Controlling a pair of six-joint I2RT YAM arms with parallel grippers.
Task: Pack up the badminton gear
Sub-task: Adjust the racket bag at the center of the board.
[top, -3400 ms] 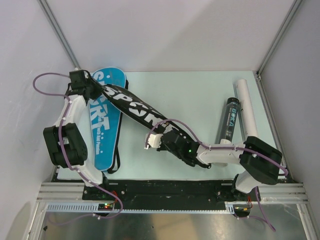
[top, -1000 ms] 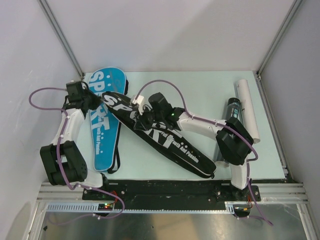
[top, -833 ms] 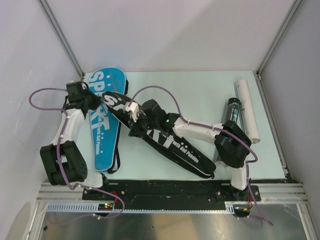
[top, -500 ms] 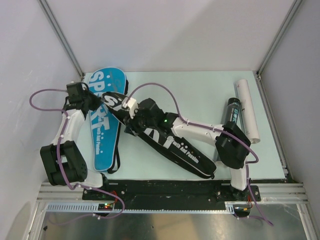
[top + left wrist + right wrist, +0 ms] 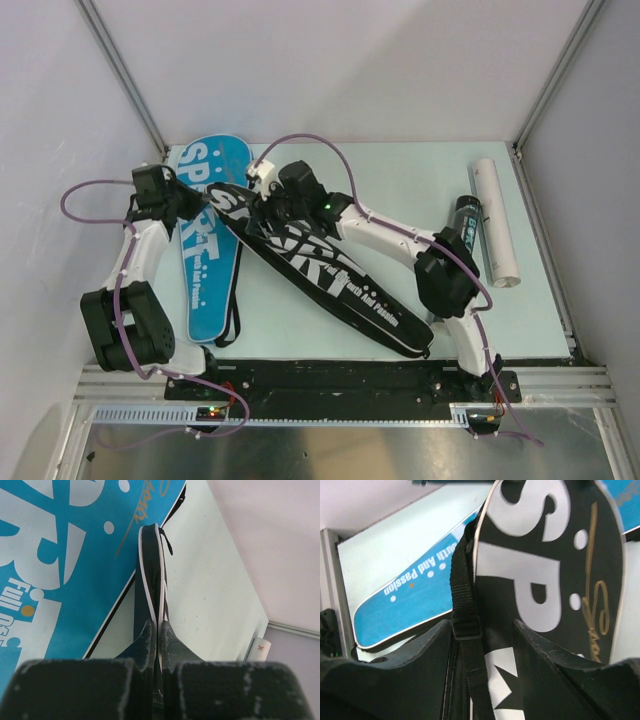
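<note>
White lettering marks the black bag (image 5: pixel 330 275) and the blue bag (image 5: pixel 205 290).

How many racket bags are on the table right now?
2. The blue bag lies along the left side; the black bag runs diagonally across the middle, its wide end overlapping the blue one. No others show.

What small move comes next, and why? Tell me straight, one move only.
Probably close the right hand on the black bag's strap. It stands open astride the strap, gripping nothing, while the left hand is shut on the bag's edge and can likely hold it in place.
</note>
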